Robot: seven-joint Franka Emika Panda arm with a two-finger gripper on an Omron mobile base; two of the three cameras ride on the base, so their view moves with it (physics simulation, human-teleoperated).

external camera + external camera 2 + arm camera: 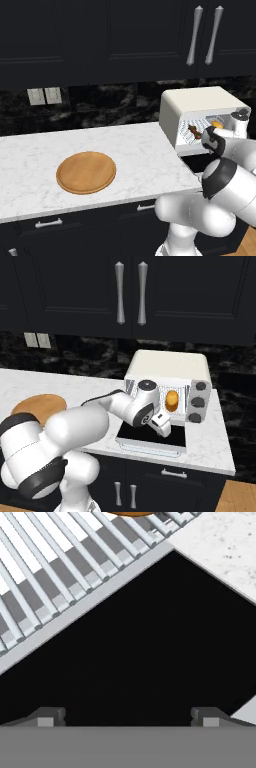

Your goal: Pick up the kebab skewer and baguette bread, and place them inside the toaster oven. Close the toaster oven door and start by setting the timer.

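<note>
The cream-white toaster oven (200, 106) stands at the counter's right end with its door (150, 442) folded down flat, dark glass up. On its wire rack (60, 577) lie the kebab skewer (194, 132) to the left and the golden baguette bread (172, 400) to the right. My gripper (164, 431) hovers just above the lowered door, in front of the rack. In the hand view the gripper (127, 718) is open, its fingertips (47, 717) wide apart over the black glass and nothing between them. An orange edge of the baguette bread (132, 513) shows at the top.
A round wooden board (86, 172) lies on the white marble counter (30, 150) to the left. The oven's dark knobs (198, 403) stack on its right front. Dark cabinets with silver handles (130, 293) hang above. My arm's elbow (225, 185) bulks in front of the oven.
</note>
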